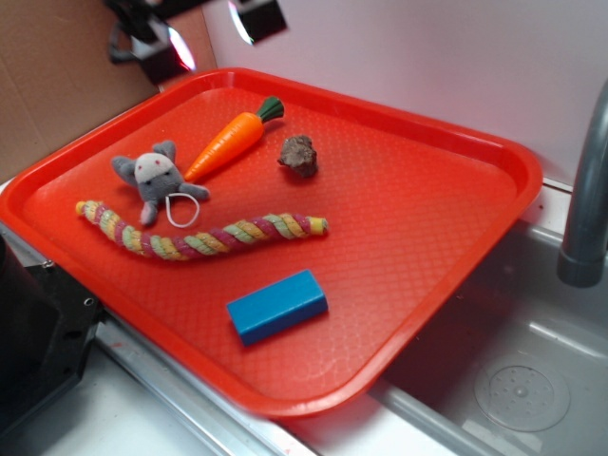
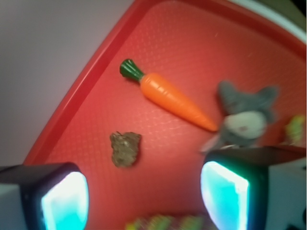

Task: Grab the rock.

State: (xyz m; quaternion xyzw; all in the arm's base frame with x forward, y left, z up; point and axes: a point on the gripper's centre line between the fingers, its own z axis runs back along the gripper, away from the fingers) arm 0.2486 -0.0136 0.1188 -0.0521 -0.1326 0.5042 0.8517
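Observation:
The rock (image 1: 298, 155) is a small lumpy grey-brown stone lying on the red tray (image 1: 437, 247), just right of the toy carrot's green top. In the wrist view the rock (image 2: 125, 149) lies ahead of the gap between my fingers, nearer the left one. My gripper (image 2: 144, 199) is open, high above the tray, with nothing between its cyan-lit pads (image 2: 64, 203). In the exterior view only the fingertips (image 1: 256, 17) show at the top edge, over the tray's far rim.
An orange carrot (image 1: 228, 142), a grey plush mouse (image 1: 155, 178), a braided rope toy (image 1: 199, 236) and a blue block (image 1: 276, 306) also lie on the tray. A white wall stands behind; a sink basin (image 1: 522, 380) and grey faucet (image 1: 587, 190) are at right.

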